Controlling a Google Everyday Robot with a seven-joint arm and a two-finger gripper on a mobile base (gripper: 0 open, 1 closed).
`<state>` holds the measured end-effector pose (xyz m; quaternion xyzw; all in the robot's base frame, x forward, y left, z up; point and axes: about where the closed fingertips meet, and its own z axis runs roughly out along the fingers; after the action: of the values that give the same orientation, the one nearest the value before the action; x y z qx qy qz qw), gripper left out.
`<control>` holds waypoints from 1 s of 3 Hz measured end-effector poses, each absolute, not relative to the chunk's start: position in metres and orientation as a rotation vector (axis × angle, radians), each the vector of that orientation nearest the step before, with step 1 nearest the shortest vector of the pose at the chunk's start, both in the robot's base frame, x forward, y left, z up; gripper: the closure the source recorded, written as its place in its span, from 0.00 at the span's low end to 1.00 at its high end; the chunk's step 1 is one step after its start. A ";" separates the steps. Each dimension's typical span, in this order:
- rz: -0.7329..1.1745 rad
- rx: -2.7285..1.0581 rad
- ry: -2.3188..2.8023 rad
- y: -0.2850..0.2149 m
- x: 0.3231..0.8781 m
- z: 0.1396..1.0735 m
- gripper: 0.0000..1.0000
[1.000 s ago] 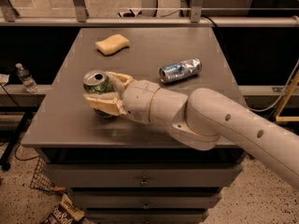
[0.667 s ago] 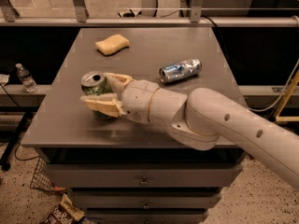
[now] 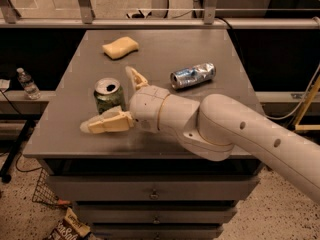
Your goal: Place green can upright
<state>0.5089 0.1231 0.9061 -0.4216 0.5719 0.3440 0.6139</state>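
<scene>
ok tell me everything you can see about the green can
The green can stands upright on the grey table, left of centre. It looks like aluminium, with a mottled green label, silver top and dark open mouth. The gripper is open around it, one finger behind, one in front by its base; whether they touch it I cannot tell.

Your grey desk (image 3: 75, 134) carries the green can (image 3: 108, 93) standing upright, a crushed can (image 3: 193, 75) on its side and a yellow sponge (image 3: 120, 47). The gripper (image 3: 107, 99) is at the green can, with its jaws apart on both sides of it.
</scene>
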 end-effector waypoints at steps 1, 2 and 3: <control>0.767 -0.988 1.349 0.105 0.503 0.903 0.00; 0.725 -1.004 1.423 0.064 0.490 0.900 0.00; 0.642 -0.961 1.530 0.001 0.479 0.891 0.00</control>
<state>0.4786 0.0015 0.8914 -0.4102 0.6531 0.2739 0.5746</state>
